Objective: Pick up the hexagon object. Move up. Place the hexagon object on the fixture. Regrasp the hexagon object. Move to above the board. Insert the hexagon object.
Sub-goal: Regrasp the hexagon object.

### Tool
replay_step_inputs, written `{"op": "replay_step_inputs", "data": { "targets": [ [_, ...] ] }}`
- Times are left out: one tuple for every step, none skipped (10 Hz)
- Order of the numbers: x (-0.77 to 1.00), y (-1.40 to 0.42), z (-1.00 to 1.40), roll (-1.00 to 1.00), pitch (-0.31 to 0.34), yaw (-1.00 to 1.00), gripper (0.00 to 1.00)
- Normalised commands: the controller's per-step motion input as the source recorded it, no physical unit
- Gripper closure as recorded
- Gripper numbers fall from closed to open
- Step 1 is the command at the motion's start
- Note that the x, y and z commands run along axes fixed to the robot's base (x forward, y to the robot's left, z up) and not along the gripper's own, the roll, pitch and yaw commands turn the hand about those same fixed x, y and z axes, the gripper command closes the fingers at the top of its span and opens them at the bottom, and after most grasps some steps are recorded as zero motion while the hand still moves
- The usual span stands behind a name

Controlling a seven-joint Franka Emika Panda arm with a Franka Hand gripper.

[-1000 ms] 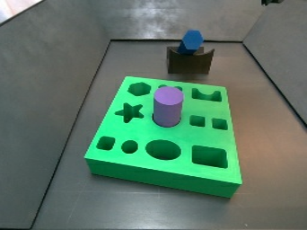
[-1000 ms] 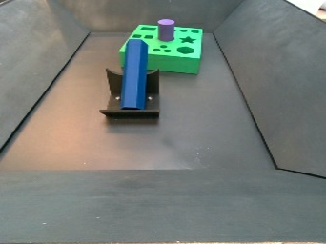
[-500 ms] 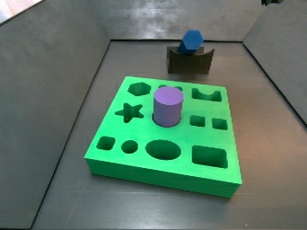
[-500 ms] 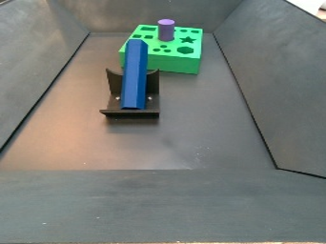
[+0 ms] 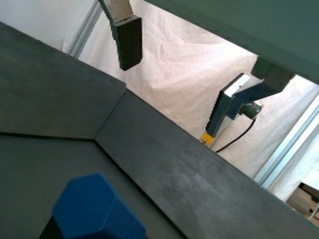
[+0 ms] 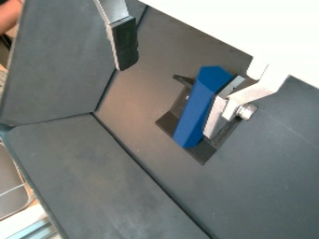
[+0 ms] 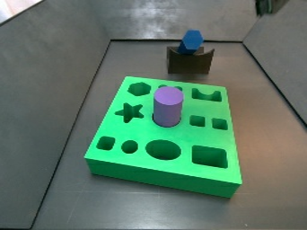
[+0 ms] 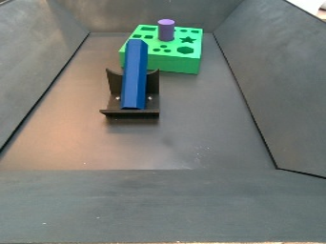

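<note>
Fingers standing spread wide, nothing between the pads, gripping nothing; one silver plate with dark pad showing in both wrist views, opposite finger sitting across the gap. Gripper hanging well above the floor, clear of everything, and looking down at the hexagon object, which is showing between the two fingers but well below them, not touching. In a wrist view only a blue hexagonal end appearing near the frame edge. Gripper itself barely showing in the side views: just a dark sliver at the top edge in a side view, state not readable there. Hexagon object lying in the notch of the fixture, tilting, with one end raised and one end low toward the base plate; seen end-on in a side view sitting on top of the fixture. Fixture standing on the dark floor, near the board but apart from it. Board lying flat, carrying a purple cylinder standing upright in one of its holes; same cylinder showing on the board beyond the fixture.
</note>
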Motion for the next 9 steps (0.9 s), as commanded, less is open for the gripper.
{"op": "replay_step_inputs", "data": {
  "targets": [
    [0.13,0.03,-1.0,0.11,0.067,0.14,0.0],
    [0.13,0.02,-1.0,0.1,0.055,0.14,0.0],
    [0.13,0.02,-1.0,0.1,0.037,0.14,0.0],
    [0.14,0.01,-1.0,0.09,0.015,0.13,0.0],
    [0.15,0.0,-1.0,0.09,0.005,0.12,0.0],
    [0.16,0.0,-1.0,0.09,-0.004,0.11,0.0],
    [0.17,-0.01,-1.0,0.09,-0.009,0.1,0.0],
    [0.18,-0.03,-1.0,0.09,-0.016,0.09,0.0],
    [0.16,-0.03,-0.86,0.09,-0.015,0.07,0.0]
  ]
}}
